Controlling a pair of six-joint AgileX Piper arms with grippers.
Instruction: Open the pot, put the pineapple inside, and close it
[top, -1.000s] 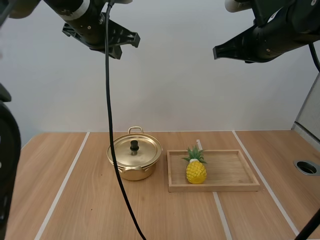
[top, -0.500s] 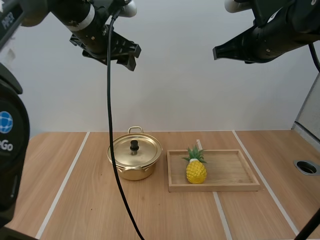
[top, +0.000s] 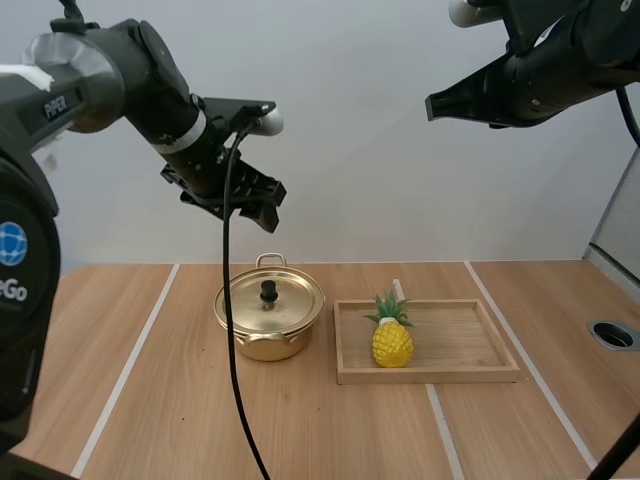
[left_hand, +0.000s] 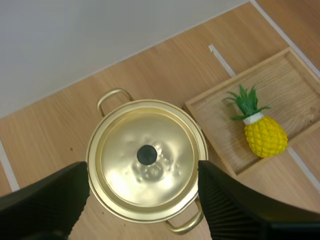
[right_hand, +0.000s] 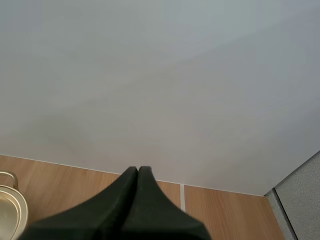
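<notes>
Pot (top: 262, 345) (lid (top: 270, 298) on) under left fingers (left_hand: 45, 202), now lower, wide apart

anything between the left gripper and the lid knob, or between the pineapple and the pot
Nothing visible stands between the open left gripper and the knob; the gripper hangs above the pot. The pineapple cannot go in yet: the lid sits on the pot.

Before us lies a light wooden table (top: 150, 420), its grain running away from us, marked by narrow white lines (top: 125, 370) that run toward the far edge. Behind it we see a plain pale grey wall (top: 350, 180), softly and evenly lit. Near the table's right edge we find a round dark-ringed hole (top: 612, 334), and above it a speckled grey panel (top: 622, 225).
</notes>
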